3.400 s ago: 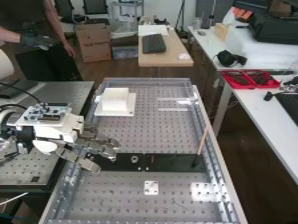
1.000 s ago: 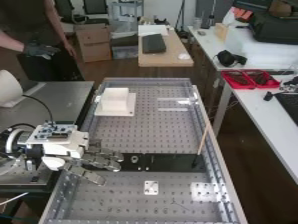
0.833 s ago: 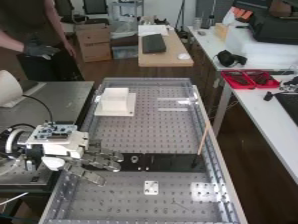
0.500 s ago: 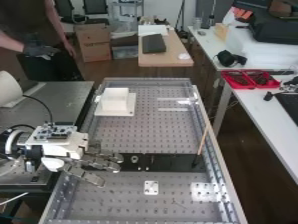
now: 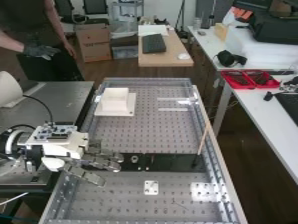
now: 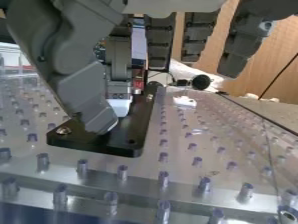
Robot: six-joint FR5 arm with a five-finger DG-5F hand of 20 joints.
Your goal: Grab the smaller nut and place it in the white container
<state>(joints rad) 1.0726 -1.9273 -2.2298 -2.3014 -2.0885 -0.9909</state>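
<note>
The hand [image 5: 101, 161] is low over one end of the flat black bar [image 5: 174, 162] in the high view, its fingers loosely extended across the bar. The bearing [image 5: 134, 159] stands on the bar just beyond the fingertips. In the wrist view the hand [image 6: 85, 87] has its thumb hanging over the bar's end and its other fingers fairly straight, apart from the thumb. A small round metal piece [image 6: 63, 130] lies near the bar's corner; I cannot tell whether it is a nut or a screw. The white container [image 5: 116, 100] stands on a white plate, farther up the bench.
A thin stick [image 5: 203, 142] slants up from the bar's far right part. A small white plate with holes [image 5: 151, 187] lies on the perforated bench below the bar. The bench has raised side rails [image 5: 216, 150]. A person stands beyond the arm's table.
Compared with the oldest frame, the arm and hand have mainly come down lower. Over the last second they have kept still.
</note>
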